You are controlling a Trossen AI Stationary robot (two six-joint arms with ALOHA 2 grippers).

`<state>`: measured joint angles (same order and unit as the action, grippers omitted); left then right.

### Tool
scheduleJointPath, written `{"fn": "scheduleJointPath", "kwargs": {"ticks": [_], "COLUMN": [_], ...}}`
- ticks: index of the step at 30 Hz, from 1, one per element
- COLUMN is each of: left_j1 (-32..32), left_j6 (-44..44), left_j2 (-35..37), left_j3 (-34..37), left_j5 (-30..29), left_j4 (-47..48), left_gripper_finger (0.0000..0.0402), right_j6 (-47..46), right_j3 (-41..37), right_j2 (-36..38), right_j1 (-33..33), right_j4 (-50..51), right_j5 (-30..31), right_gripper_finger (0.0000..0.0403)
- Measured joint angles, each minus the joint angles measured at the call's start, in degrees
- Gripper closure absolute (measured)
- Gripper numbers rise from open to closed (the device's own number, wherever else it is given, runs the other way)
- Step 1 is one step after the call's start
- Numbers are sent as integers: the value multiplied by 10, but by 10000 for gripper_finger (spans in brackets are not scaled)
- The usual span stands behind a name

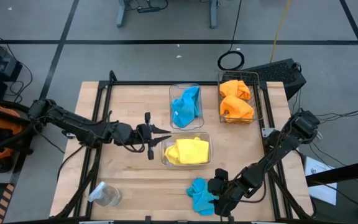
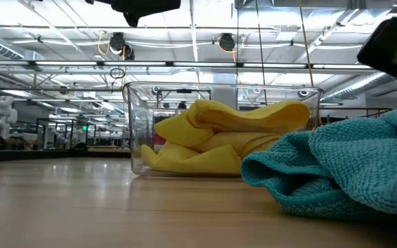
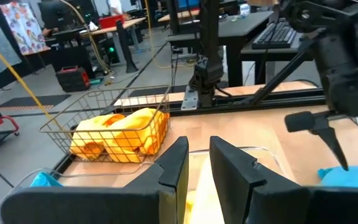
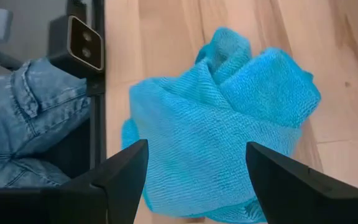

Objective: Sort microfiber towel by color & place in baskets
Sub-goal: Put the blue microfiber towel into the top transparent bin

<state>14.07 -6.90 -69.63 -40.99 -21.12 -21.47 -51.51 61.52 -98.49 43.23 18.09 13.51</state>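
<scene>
A loose turquoise cloth lies crumpled on the table near its near edge, and fills the right of the low view. My right gripper hangs open just over it, one finger on either side; I see no touch. Yellow cloths rest in a clear bin. Another turquoise cloth sits in the far clear bin. Orange cloths fill the wire basket. My left gripper hovers slightly open at the yellow bin's left end.
A small clear jar lies at the table's near left corner. The table's near edge and its dark frame rail run right beside the loose cloth. A person's leg in jeans shows just beyond that edge. Bare wood lies between jar and cloth.
</scene>
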Motion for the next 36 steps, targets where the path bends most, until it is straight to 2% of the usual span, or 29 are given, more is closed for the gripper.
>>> {"fn": "scheduleJointPath", "kwargs": {"ticks": [8,11,20,26,30,36], "left_j1": [-12,-14,-13,-13,-13,-13], "left_j6": [0,0,0,0,0,0], "left_j2": [0,0,0,0,0,0], "left_j3": [0,0,0,0,0,0], "left_j5": [-1,-1,-1,-1,-1,-1], "left_j4": [1,1,2,2,2,2], "left_gripper_finger": [329,329,329,329,329,329], "right_j6": [-5,-5,-35,1,23,33], "right_j3": [0,0,0,3,2,2], "right_j2": [-5,-9,-71,-104,-109,-106], "right_j1": [3,8,9,-5,-6,-9], "right_j4": [3,2,2,-3,-2,-4], "right_j5": [0,17,27,-7,-21,-41], "right_gripper_finger": [142,142,138,131,179,327]}}
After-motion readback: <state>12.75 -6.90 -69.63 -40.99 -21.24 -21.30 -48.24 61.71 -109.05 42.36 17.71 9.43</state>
